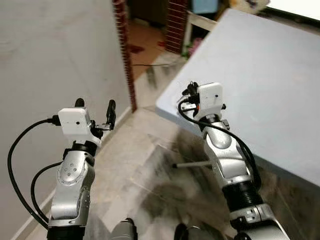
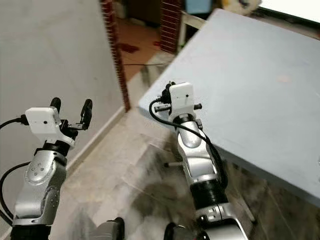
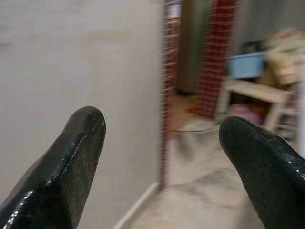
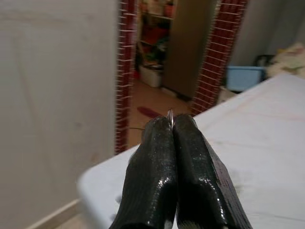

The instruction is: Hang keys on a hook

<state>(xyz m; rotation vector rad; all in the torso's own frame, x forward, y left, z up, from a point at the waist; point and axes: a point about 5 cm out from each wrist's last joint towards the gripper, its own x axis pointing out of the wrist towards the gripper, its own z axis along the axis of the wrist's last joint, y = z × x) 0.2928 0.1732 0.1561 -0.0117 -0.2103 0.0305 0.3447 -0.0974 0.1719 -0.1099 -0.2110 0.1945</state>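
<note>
Right wrist view shows you the right gripper (image 4: 172, 125) pressed fully together, with a thin sliver of metal (image 4: 170, 116) poking out between the tips; you cannot tell whether it is the keys. That gripper sits over the near corner of the pale blue table (image 1: 260, 85). Your left gripper (image 3: 159, 138) is spread wide and holds nothing, raised beside the grey wall (image 1: 55, 55). Beyond it stand red brick pillars (image 4: 125, 71) framing a doorway.
</note>
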